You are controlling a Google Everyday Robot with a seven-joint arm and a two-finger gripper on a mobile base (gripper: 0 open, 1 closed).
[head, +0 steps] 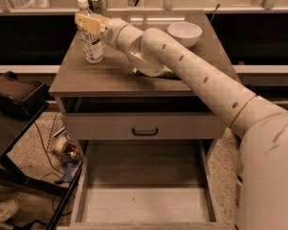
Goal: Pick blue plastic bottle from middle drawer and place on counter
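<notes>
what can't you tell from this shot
- Camera view: the tool is at the neck of the small clear plastic bottle on the glossy grey-brown counter; grip hidden by the tool itself.
- Green item on the counter: mostly hidden by the arm.
- Open pale-floored drawer: front cut off by bottom edge.

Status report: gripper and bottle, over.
Gripper at bottle's upper part, counter's back-left corner. Blue plastic bottle upright on counter. Green can close behind.
</notes>
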